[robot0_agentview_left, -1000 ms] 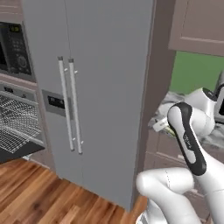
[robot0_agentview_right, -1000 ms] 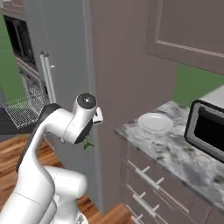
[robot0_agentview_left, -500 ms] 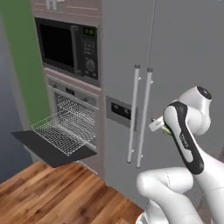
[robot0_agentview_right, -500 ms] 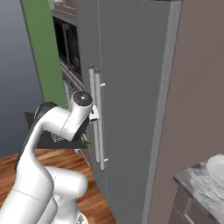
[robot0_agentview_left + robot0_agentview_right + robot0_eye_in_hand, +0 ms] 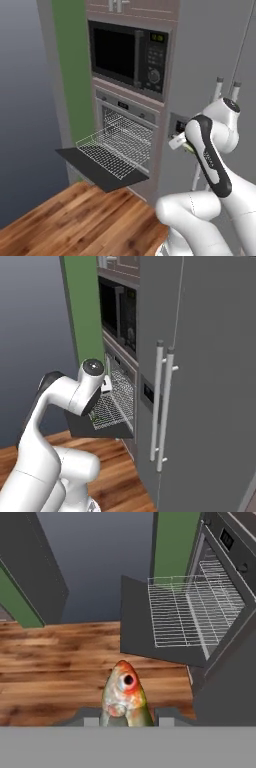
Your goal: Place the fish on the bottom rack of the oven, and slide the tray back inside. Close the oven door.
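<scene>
You are holding the fish pinched between the two fingers of the gripper, at the bottom centre of the hand view, its head and dark eye pointing up the frame above the wood floor. The gripper is closed on it. In the left base view the fish is showing as a small greenish sliver beside the white hand at centre right; the right base view is not letting you make the fish out.

The hand view is giving you the oven door lying open and flat at upper centre, with the bottom rack pulled out over it and the oven cavity at the upper right. The left base view is showing the same rack from the front, at centre left, above the dark door, and also the microwave stacked above the oven. The right base view is adding the fridge with its two tall handles at the right of the frame.

The microwave's small green display is too blurred to read.

The arm is folding at the elbow, with the forearm reaching toward the oven column and the hand well apart from the rack.
</scene>
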Robot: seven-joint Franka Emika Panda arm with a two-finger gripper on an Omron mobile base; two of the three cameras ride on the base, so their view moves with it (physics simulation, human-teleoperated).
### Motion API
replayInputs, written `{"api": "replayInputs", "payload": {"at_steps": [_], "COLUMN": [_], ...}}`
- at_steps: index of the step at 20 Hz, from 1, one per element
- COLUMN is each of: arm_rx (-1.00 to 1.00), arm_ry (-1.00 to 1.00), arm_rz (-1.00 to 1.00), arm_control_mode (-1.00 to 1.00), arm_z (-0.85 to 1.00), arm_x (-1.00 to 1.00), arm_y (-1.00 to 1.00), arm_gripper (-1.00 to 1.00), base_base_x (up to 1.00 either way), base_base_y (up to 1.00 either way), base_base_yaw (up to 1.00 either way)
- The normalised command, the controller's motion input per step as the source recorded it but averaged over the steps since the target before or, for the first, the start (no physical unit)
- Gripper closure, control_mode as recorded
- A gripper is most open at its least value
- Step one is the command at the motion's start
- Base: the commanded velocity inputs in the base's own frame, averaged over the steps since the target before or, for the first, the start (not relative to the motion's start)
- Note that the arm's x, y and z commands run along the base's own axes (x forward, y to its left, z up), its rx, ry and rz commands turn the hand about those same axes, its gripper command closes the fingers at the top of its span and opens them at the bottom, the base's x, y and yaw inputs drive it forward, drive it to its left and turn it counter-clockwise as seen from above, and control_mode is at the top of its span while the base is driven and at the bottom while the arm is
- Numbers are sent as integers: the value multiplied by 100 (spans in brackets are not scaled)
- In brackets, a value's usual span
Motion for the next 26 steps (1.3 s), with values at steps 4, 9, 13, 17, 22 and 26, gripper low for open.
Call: {"api": "replayInputs", "payload": {"at_steps": [4,9,13,17,22,26], "arm_rx": [0,0,0,0,0,0], "arm_ry": [0,0,0,0,0,0], "arm_rz": [0,0,0,0,0,0], "arm_control_mode": [100,100,100,100,100,-100], "arm_z": [0,0,0,0,0,-7], "arm_x": [0,0,0,0,0,9], "arm_y": [0,0,0,0,0,0], "arm_gripper": [100,100,100,100,100,100], "base_base_x": [9,46,83,73,72,40], "base_base_y": [28,-1,2,13,30,15], "base_base_yaw": [3,-1,-2,0,0,0]}}
